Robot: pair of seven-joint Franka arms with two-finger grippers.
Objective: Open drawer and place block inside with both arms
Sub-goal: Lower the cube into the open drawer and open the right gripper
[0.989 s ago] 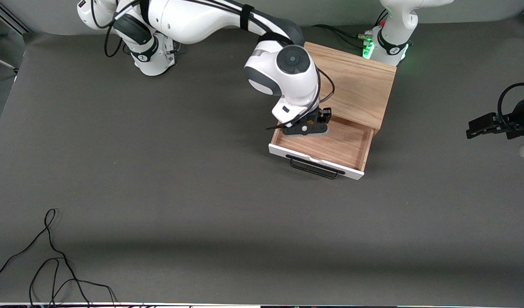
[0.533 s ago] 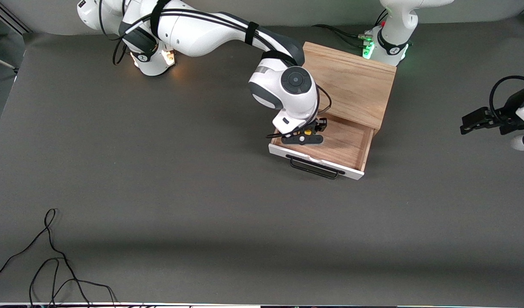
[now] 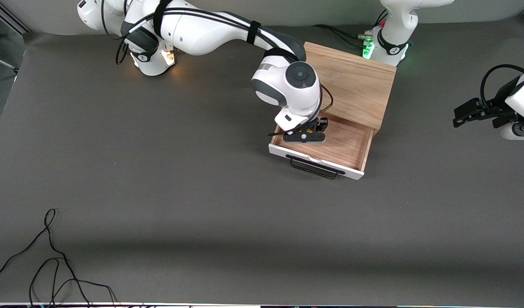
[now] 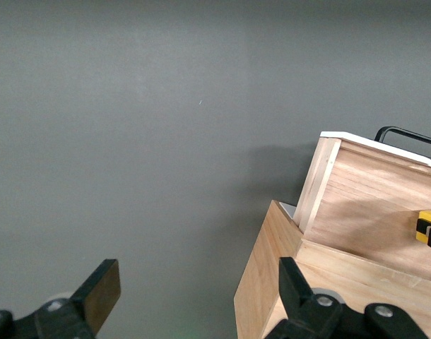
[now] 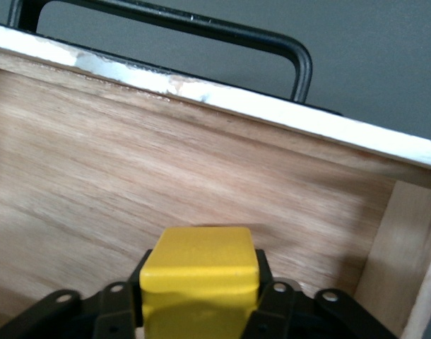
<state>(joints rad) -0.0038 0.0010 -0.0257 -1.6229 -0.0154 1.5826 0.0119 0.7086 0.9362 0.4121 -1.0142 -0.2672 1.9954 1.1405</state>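
The drawer [image 3: 352, 147] is pulled out of the light wooden cabinet [image 3: 356, 83], its white front and black bar handle [image 3: 315, 167] toward the front camera. My right gripper [image 3: 305, 136] is down inside the drawer, shut on the yellow block [image 5: 199, 279], which it holds just above the wood floor [image 5: 131, 183]. The handle also shows in the right wrist view [image 5: 201, 28]. My left gripper [image 3: 461, 115] is open and empty, over the table at the left arm's end, beside the cabinet. The left wrist view shows the cabinet [image 4: 272, 282], the drawer's side [image 4: 371, 205] and a bit of the block [image 4: 429, 226].
Loose black cables [image 3: 52, 265] lie on the grey table near the front camera at the right arm's end. Both arm bases [image 3: 153, 55] [image 3: 386, 47] stand along the table's edge farthest from the front camera.
My right gripper has lowered into the drawer with the block and shifted a little toward the drawer front. My left gripper has moved slightly toward the cabinet.
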